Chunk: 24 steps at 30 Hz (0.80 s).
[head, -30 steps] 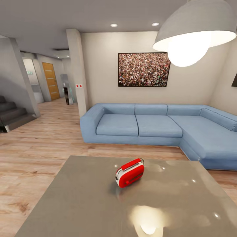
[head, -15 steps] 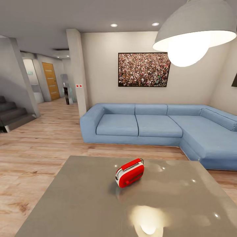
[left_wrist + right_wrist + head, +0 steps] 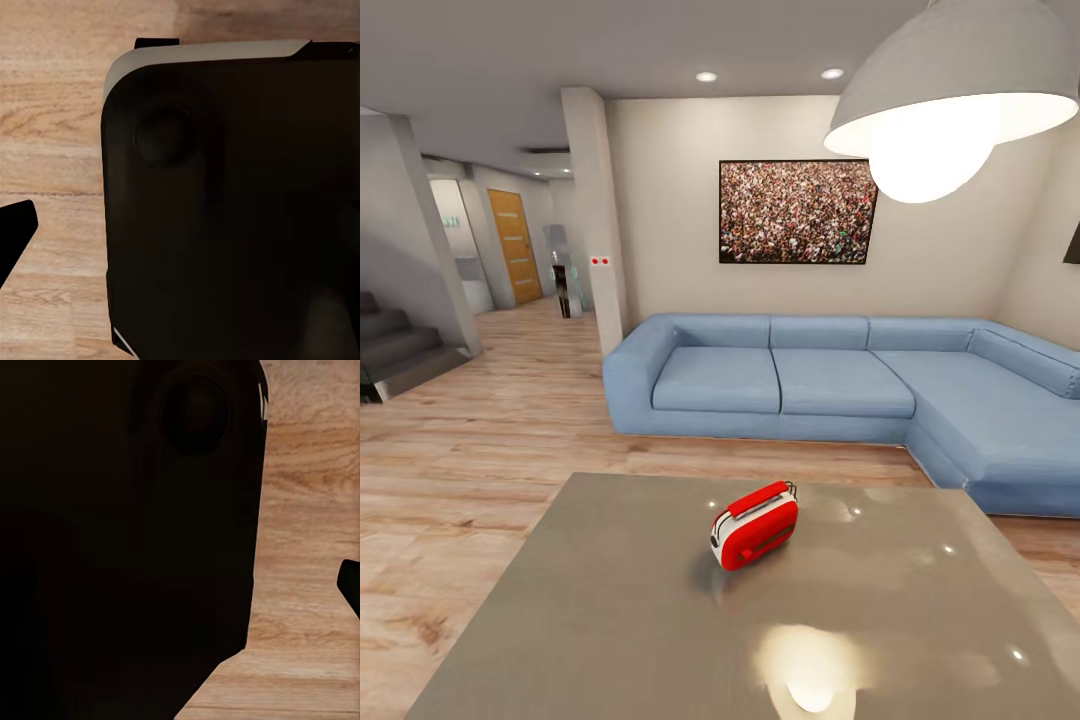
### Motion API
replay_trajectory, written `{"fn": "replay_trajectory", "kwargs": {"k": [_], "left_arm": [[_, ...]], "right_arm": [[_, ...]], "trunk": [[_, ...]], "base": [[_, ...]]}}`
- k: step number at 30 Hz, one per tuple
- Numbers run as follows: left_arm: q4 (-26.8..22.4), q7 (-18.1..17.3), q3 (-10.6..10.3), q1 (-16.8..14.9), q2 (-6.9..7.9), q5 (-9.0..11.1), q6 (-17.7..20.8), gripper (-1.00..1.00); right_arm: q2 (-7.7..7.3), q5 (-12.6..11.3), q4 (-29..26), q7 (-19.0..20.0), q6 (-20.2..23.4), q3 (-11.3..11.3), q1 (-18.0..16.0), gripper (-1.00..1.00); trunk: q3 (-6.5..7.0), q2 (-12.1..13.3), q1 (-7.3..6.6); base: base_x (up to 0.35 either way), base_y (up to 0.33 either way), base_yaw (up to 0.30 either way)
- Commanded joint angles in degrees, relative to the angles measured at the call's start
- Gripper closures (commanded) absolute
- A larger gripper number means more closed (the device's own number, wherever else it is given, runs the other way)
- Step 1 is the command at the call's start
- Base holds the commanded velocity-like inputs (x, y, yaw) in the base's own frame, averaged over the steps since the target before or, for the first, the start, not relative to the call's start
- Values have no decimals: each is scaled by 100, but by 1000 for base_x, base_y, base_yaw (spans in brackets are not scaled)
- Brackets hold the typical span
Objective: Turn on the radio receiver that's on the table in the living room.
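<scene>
So the radio receiver (image 3: 754,525) was sitting on the table (image 3: 610,620), roughly mid-width and toward the far edge, turned at an angle with its handle on top. Nothing was touching it. The glossy grey top threw back a bright reflection of the pendant lamp (image 3: 950,95), which hung at the upper right of the head view.

Past the table was the blue L-shaped sofa (image 3: 840,385) on the wood plank floor (image 3: 480,440), with the crowd-photo picture (image 3: 797,212) on the wall above it. Off to the left there was a pillar (image 3: 595,215), a staircase (image 3: 395,345) and an orange-brown door (image 3: 515,245) down the hallway.

Wrist views weren't much help — each was mostly a big dark rounded robot body (image 3: 232,210) over wood flooring, with just a sliver of a dark tip at the picture's edge. Couldn't tell from that whether either gripper was released or clenched, left or right.
</scene>
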Motion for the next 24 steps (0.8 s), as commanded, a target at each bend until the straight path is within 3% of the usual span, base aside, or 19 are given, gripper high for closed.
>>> {"fn": "replay_trajectory", "kwargs": {"k": [1,24], "left_arm": [[0,0,0,0,0,0,0,-100],[0,0,0,2,0,1,0,-100]], "right_arm": [[0,-1,0,0,0,-1,0,-100],[7,-15,0,0,0,-23,0,-100]], "trunk": [[0,0,0],[0,0,0]], "base": [[0,0,0],[0,0,0]]}}
